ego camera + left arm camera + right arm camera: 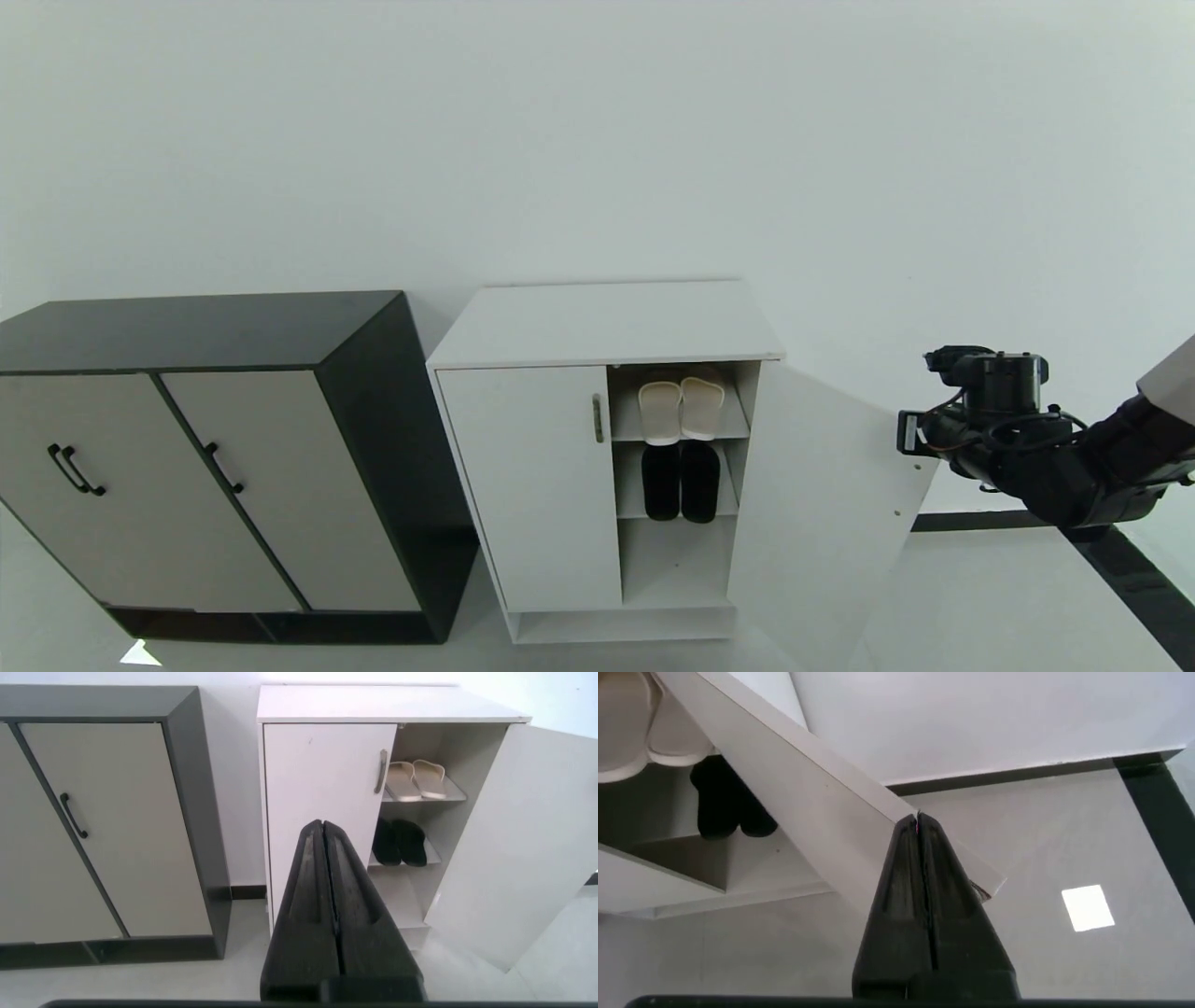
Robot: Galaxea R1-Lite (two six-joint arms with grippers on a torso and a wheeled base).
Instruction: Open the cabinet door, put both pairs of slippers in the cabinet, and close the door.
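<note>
Closing the door looks to be all that is left of this job. The white cabinet (597, 322) stands against the far wall (597, 140), with its left door (527, 476) shut and its right door (822, 504) swung wide toward the near right. In the open right half, the white slippers (681, 409) lie side by side on the top shelf (624, 437). The black slippers (681, 481) sit as a pair on the middle shelf (627, 513) just below. Opening the cabinet and stowing both pairs therefore appear done. The right gripper (918, 831), its fingers pressed together with nothing between them, is at the free edge of the open right door, on its outer face. Its tip is either touching that edge or just beside it, and I cannot tell which. In my judgement that position suits a push to swing the door leftward and back until it shuts. The left gripper (323, 831) is likewise clenched and empty, held on the near side facing the shut left door and well apart from it. A black cabinet (187, 327) with three pale closed doors stands just left of the white one and seems to play no part here.
</note>
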